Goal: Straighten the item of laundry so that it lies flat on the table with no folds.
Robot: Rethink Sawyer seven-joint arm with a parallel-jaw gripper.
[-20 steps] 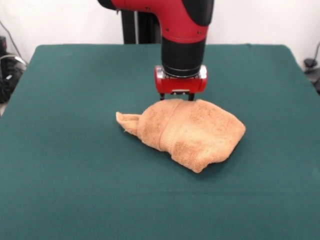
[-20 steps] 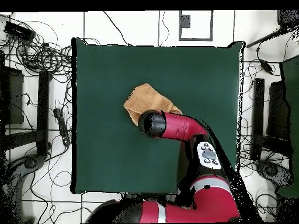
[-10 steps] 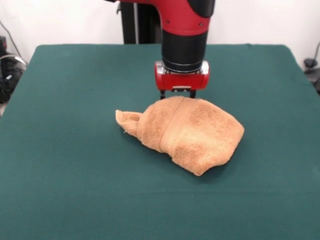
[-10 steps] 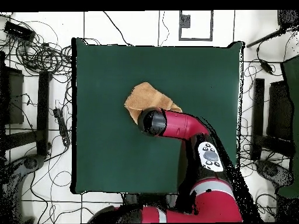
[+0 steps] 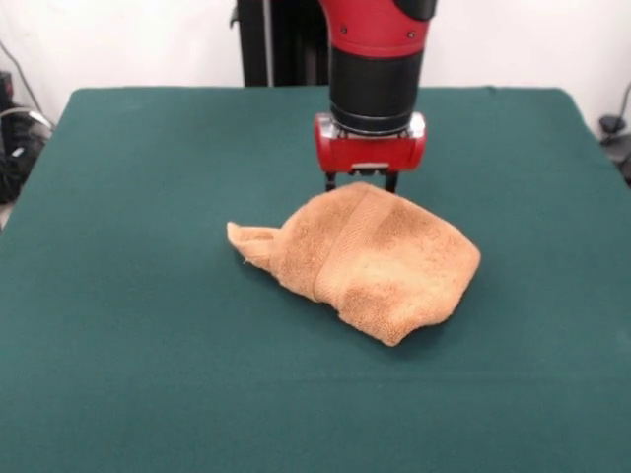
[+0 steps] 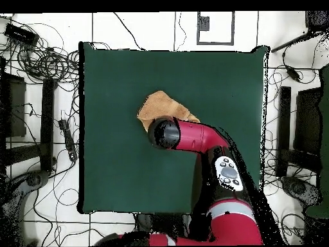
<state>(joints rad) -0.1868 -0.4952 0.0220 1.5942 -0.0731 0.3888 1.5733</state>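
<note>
**Towel bunched at mid-table, gripper at its far edge**

Front view: the small orange-tan terry-cloth towel [image 5: 365, 258] lies in a rumpled, folded heap near the middle of the large table covered in dark green felt-like cloth [image 5: 138, 355]. A woven band runs across the heap from its top toward the near left. A small corner flap sticks out on the picture's left side, and the thickest folded part faces the near right. The red and black arm comes down from the top of the picture, ending in a black cylinder and a red wrist block. The gripper [image 5: 362, 181] hangs directly over the towel's far edge; two short dark fingers [image 5: 330, 181] show below the red block, their tips at the cloth's upper edge. They stand wide apart and do not pinch the cloth.

Overhead view: the towel [image 6: 159, 105] sits slightly left of the table's [image 6: 109, 173] centre. The arm reaches in from the bottom right, and its round dark end covers the towel's lower part, hiding the gripper
</note>
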